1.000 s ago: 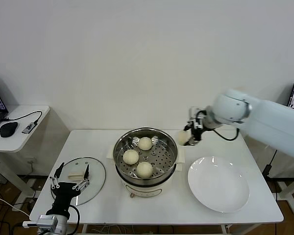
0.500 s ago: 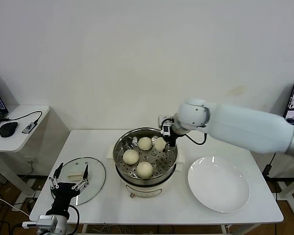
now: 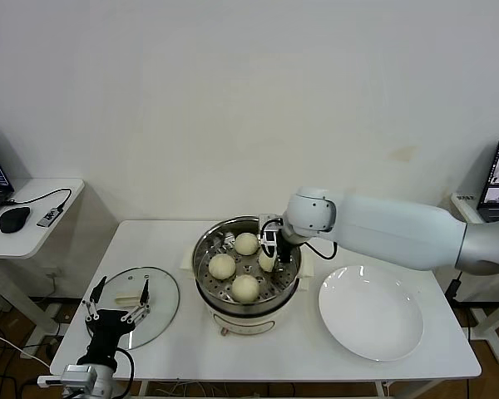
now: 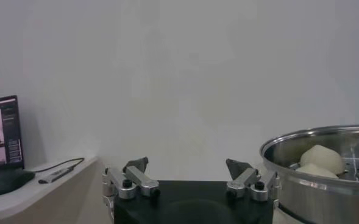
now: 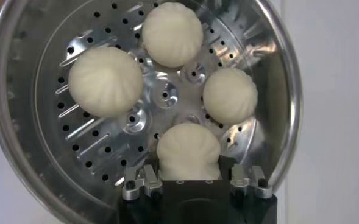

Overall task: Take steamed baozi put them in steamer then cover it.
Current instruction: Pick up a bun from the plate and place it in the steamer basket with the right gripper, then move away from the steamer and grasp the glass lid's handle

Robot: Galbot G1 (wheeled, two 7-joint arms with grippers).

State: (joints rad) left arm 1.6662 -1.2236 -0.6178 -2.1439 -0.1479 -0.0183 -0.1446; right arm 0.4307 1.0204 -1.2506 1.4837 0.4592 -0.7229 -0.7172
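Note:
The steamer (image 3: 205, 268) stands mid-table on its white base. Three baozi lie on its perforated tray (image 3: 246, 243) (image 3: 222, 266) (image 3: 245, 288). My right gripper (image 3: 270, 253) is down inside the pot's right side, shut on the fourth baozi (image 3: 267, 259). In the right wrist view this baozi (image 5: 188, 152) sits between the fingers (image 5: 188, 163), low over the tray, with the others (image 5: 105, 81) beyond. The glass cover (image 3: 162, 309) lies flat at the table's left. My left gripper (image 3: 116, 303) is open over the cover, and it is open and empty in the left wrist view (image 4: 188, 171).
A flat white plate (image 3: 371, 312) lies bare to the right of the steamer. A side table (image 3: 33, 220) with a mouse and a cable stands at the far left. The steamer's rim (image 4: 313, 137) shows in the left wrist view.
My right arm has carried the baozi leftward from beside the steamer, over its rim and down into the pot. The left arm has not moved.

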